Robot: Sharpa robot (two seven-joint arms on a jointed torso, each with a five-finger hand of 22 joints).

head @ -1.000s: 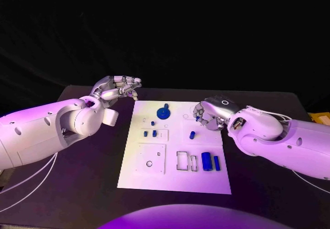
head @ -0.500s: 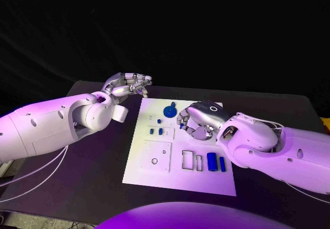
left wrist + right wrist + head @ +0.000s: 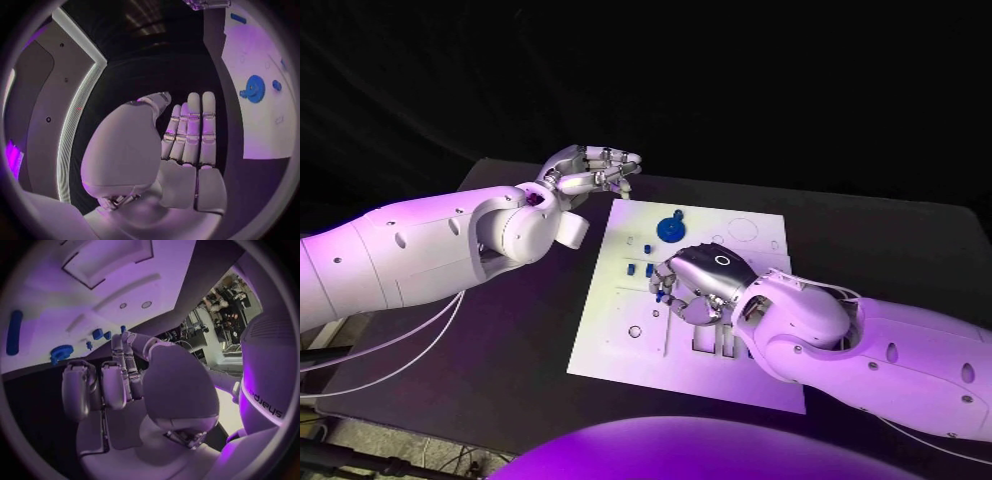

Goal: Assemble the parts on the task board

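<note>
Centrally on the black table lay the white rectangular task board, its long axis running near to far, with a round blue gear-like part at its far end. The silver right hand hovered over the board's middle, fingers curled, a small blue part between its fingertips. Beyond the board's far-left corner, the silver left hand held nothing, fingers together.

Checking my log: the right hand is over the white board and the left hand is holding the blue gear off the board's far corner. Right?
Not quite. The left hand holds nothing; the blue gear still lies on the white board, as the head view shows. The right hand is indeed over the board.
</note>
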